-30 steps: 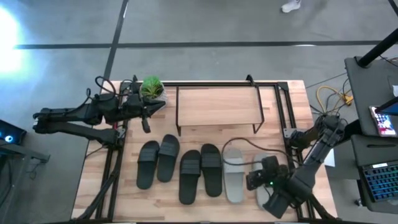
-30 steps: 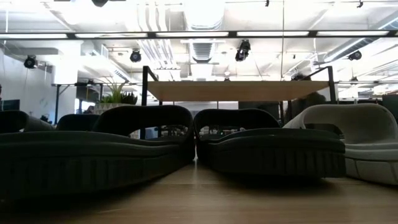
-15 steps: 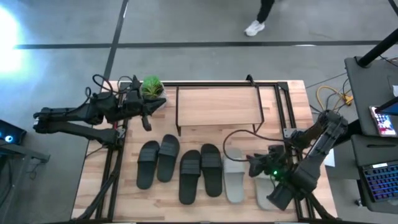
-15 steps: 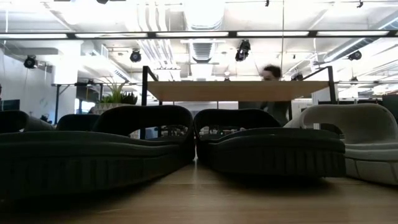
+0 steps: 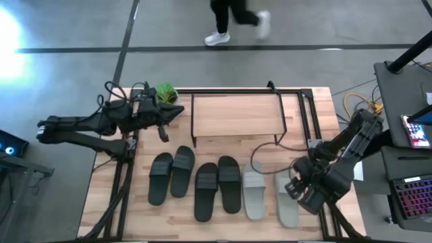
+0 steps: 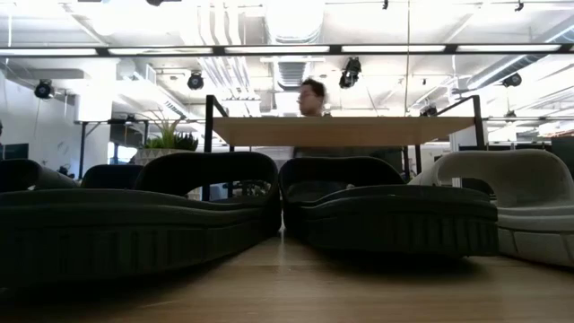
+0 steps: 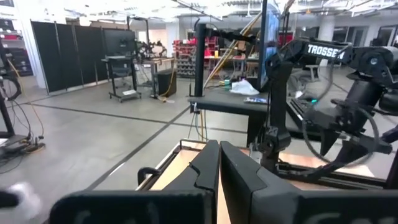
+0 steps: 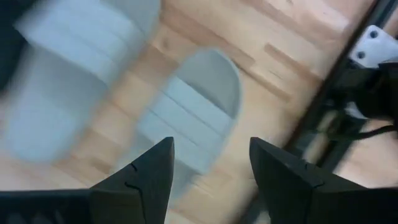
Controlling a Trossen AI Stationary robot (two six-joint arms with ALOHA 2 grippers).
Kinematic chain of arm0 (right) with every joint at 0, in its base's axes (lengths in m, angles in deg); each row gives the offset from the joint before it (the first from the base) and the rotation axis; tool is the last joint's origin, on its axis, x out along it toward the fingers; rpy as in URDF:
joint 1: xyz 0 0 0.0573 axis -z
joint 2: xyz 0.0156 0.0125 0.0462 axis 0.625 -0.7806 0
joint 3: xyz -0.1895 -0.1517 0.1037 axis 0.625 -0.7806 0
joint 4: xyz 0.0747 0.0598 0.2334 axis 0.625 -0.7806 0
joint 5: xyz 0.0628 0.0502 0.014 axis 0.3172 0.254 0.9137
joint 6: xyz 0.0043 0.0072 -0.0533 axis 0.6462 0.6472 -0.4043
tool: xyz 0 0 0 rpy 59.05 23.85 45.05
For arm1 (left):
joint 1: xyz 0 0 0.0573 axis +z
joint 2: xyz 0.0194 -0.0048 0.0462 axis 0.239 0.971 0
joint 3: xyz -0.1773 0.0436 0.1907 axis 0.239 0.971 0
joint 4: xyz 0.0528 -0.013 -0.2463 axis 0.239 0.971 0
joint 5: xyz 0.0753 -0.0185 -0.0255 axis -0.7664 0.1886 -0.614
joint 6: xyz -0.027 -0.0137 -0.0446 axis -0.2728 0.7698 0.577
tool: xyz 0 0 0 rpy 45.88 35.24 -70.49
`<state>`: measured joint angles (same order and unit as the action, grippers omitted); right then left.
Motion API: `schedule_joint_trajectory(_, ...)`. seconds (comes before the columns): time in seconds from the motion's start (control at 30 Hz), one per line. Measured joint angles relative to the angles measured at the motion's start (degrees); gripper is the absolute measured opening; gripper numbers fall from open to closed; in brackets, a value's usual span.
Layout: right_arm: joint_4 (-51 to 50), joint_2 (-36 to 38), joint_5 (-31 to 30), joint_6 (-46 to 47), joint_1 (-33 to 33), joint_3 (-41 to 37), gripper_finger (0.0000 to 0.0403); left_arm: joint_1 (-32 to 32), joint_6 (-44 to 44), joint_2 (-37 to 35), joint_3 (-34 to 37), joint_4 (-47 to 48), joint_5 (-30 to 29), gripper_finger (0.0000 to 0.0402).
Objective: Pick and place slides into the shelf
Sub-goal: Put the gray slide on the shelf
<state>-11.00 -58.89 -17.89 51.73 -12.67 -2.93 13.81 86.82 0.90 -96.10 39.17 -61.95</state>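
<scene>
**Six slides on the desk, none on the shelf yet**

Open workshop floor lies behind my wooden desk (image 5: 101,196), and a person (image 5: 233,17) walks past its far edge. The shelf (image 5: 236,115) stands at the back of the desk with nothing on its board. In front of it the slides lie in a row: two black pairs (image 5: 196,179), then the grey pair, one grey slide (image 5: 253,192) beside the black ones and the outer grey slide (image 5: 287,202) at the right end.

My right gripper (image 5: 297,187) hangs just above that outer grey slide (image 8: 193,109), jaws part open and empty, the slide showing between them in the wrist view. My left gripper (image 7: 219,168) waits by the small plant (image 5: 166,94) at the back left, jaws pressed together.

The risk, as I judge it: the grey pair lies close together, so a descent slightly off line could land a finger on the neighbour, nudge both, or catch only the strap edge, which could slip out on the lift.
</scene>
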Motion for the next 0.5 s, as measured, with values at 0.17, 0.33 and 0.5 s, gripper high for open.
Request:
schedule_joint_trajectory(0.17, -0.76, -4.22, 1.64, -10.13, -0.64, -2.32, 0.0201, 0.0, -0.02, 2.31, 0.0, 0.05, -0.02, 0.0)
schedule_joint_trajectory(0.33, -1.05, -9.34, 1.94, -16.54, -1.42, -4.33, 0.0201, -0.02, 0.0, 4.34, 0.0, 0.1, -0.02, 0.0)
schedule_joint_trajectory(0.5, -1.08, -13.26, 3.03, -14.24, -3.44, -3.09, 0.0201, 0.0, -0.02, 6.0, 0.02, 0.07, -0.02, 0.0)
